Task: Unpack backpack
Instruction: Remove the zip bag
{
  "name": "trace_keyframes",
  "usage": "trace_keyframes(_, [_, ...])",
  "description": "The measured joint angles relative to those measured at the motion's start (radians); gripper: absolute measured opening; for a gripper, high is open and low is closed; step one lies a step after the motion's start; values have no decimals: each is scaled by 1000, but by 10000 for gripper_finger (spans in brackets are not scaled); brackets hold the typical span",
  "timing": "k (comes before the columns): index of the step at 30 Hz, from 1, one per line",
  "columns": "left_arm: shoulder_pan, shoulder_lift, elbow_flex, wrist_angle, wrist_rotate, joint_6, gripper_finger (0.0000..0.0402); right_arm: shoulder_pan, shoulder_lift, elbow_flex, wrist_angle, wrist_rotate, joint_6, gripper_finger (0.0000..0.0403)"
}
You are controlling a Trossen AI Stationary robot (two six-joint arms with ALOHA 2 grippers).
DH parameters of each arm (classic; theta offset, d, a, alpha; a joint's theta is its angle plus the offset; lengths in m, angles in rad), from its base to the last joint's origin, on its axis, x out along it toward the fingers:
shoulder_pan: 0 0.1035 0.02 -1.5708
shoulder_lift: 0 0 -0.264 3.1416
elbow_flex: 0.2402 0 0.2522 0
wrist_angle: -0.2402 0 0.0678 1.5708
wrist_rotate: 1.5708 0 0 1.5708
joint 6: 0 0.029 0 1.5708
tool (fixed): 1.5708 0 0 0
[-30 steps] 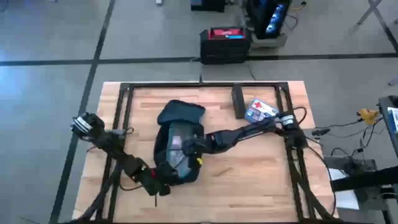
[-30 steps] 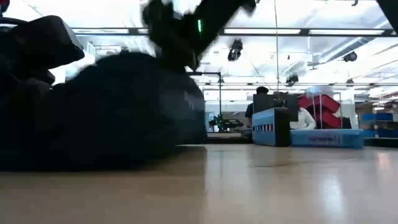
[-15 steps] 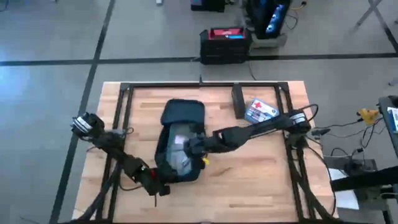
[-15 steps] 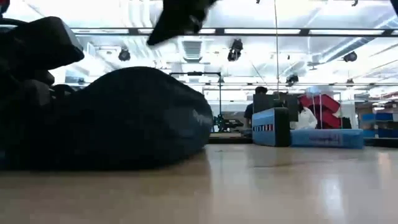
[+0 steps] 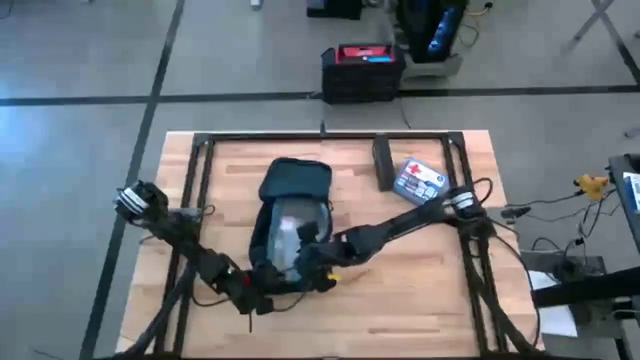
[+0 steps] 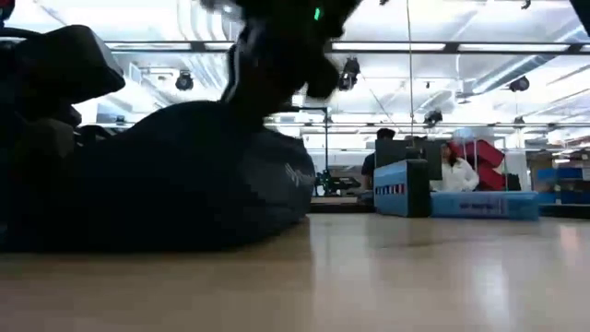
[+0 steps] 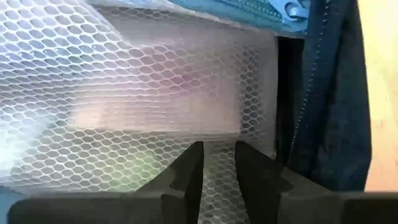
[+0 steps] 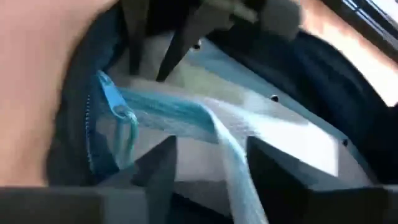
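Observation:
The dark navy backpack (image 5: 290, 222) lies unzipped mid-table, and pale contents show in its mouth; in the low view it is a dark mound (image 6: 166, 175). My left gripper (image 5: 262, 297) is at its near end, part open at white mesh (image 7: 155, 93). My right gripper (image 5: 313, 262) hangs low over the backpack's near right part, open. Its fingers stand on either side of a light blue band (image 8: 211, 127) inside the opened bag. Whether they touch the band does not show. My left gripper has the white mesh's edge (image 7: 217, 163) between its two fingers, at the backpack's near end beside the zipper edge (image 7: 305, 93). Whether the mesh is a pocket of the bag or a separate pouch, I cannot tell. The mesh lies slack inside the bag.
A small blue-white box (image 5: 418, 180) and an upright dark block (image 5: 382, 163) stand at the far right of the table. Bare wood lies near right (image 5: 420, 300). A black case (image 5: 362, 70) sits on the floor beyond the far edge. People sit far off in the room (image 6: 452, 171).
My right gripper rose off the backpack, then moved toward the table's near edge and came down over the bag's near right part. The backpack's far end, which was pulled askew a second ago, has settled flat and straight.

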Motion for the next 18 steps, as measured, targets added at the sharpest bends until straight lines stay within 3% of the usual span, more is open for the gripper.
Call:
trace_keyframes(4, [1, 0, 0, 0, 0, 0, 80, -4, 40, 3, 36, 20, -60, 238])
trace_keyframes(7, [2, 0, 0, 0, 0, 0, 80, -6, 75, 2, 53, 21, -72, 222])
trace_keyframes(11, [3, 0, 0, -3, -1, 0, 80, -10, 107, 2, 64, 20, -56, 154])
trace_keyframes(15, [3, 0, 0, -5, -2, 0, 80, -15, 113, 2, 63, 25, -26, 38])
trace_keyframes(18, [3, 0, 0, -6, -6, 0, 80, -13, 103, 0, 66, 90, -20, 13])
